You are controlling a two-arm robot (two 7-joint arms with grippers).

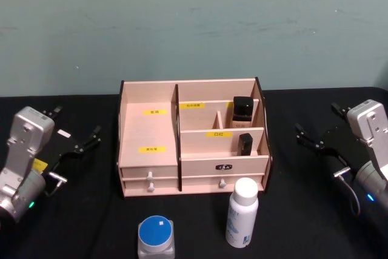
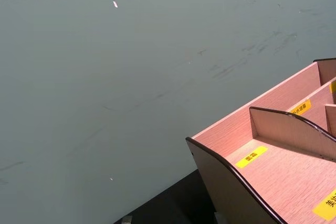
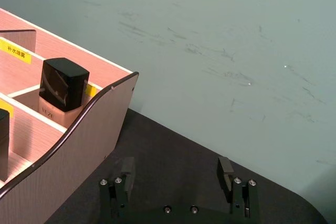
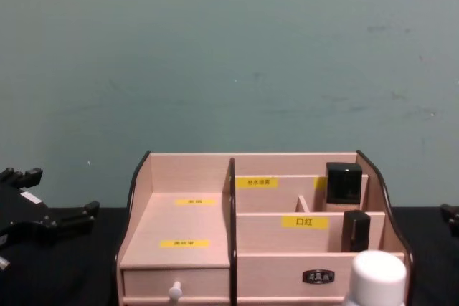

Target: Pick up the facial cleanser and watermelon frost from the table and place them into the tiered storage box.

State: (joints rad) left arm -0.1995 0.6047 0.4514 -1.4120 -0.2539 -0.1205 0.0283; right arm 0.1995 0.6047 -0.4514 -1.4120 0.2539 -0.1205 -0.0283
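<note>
Head view: pink-beige tiered storage box (image 1: pixel 148 130), yellow labels (image 1: pixel 152 148), knobbed drawers (image 1: pixel 163 174); left pincer (image 1: pixel 74 127) and right pincer (image 1: pixel 322 123) gape empty

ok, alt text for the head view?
A pink-beige tiered storage box sits mid-way across a black table, with two dark-capped bottles in its right compartments. In front of it stand a white bottle and a blue-lidded jar. The left gripper and right gripper flank the box, jaws open, touching nothing.
</note>
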